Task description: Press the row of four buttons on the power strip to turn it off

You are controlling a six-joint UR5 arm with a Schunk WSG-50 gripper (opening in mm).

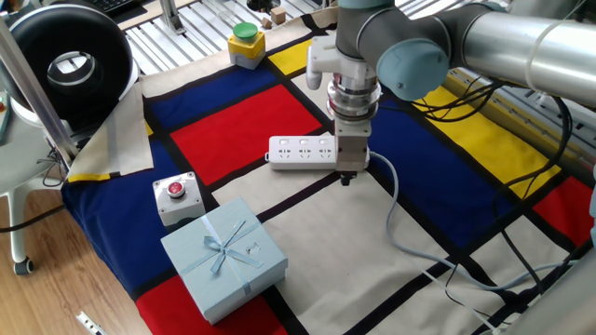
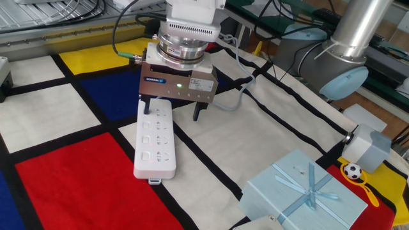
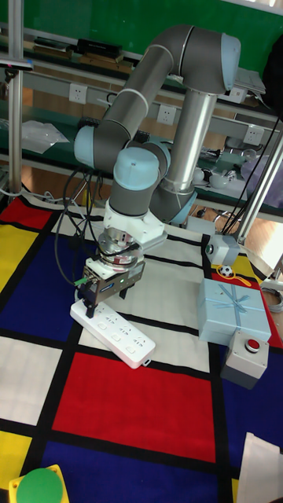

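Note:
The white power strip (image 1: 303, 152) (image 2: 155, 142) (image 3: 114, 332) lies flat on the chequered cloth, where a red square meets a white one. Its small white buttons (image 2: 146, 139) run in a line beside the sockets. My gripper (image 2: 172, 110) (image 3: 108, 302) hangs over the strip's cable end, open with a wide gap. One finger (image 2: 148, 105) stands over that end of the strip, the other finger (image 2: 198, 114) over the cloth beside it. Whether a fingertip touches the strip cannot be told. In one fixed view the gripper (image 1: 347, 175) hides the strip's right end.
A pale blue gift box (image 1: 223, 256) (image 2: 307, 195) sits near the front, with a grey box with a red button (image 1: 175, 197) beside it. A yellow box with a green button (image 1: 246, 42) stands at the back. The strip's grey cable (image 1: 396, 214) trails to the right.

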